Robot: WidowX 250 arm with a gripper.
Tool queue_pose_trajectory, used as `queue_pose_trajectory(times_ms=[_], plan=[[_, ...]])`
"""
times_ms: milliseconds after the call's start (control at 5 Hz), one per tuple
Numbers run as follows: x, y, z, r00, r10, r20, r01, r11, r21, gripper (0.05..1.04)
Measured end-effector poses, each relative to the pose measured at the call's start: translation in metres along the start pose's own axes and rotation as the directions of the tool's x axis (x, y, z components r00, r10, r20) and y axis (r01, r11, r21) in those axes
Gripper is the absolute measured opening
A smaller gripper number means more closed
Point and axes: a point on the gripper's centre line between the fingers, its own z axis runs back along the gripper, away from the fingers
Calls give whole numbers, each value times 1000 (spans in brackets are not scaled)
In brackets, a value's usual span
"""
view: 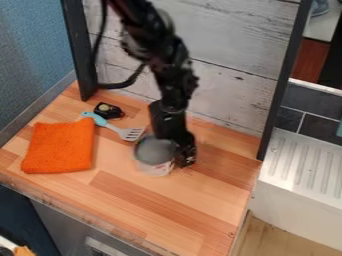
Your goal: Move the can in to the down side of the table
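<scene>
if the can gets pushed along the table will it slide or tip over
The can stands upright and looks fairly squat, so a low push would probably slide it rather than tip it. The tabletop looks flat and smooth, so it may glide easily. Its rounded side might let it turn a little against the hand.

A blue wall (33, 50) rises at ten o'clock; at twelve, a whitewashed plank panel (230, 35) stands between black uprights (288, 70). Dark tiles (320, 112) sit at three — a white ribbed drainboard (304, 165) at four. The surface (133, 205) is striped butcher block.
</scene>
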Motion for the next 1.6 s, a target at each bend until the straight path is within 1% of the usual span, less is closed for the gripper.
queue_pose_trajectory(times_ms=[200,400,600,800,1000,1200,1400,1600], plan=[[16,6,10,999,27,18,-27,1000,-15,1000],[31,11,14,998,29,61,-28,999,-26,1000],[49,11,28,994,53,99,-51,998,-24,1000],[65,19,27,983,70,170,-70,998,-3,1000],[75,20,30,968,68,242,-70,998,3,1000],[81,18,31,963,75,258,-80,997,11,1000],[83,18,35,962,43,269,-50,999,21,1000],[69,7,66,983,27,181,-18,999,-52,1000]])
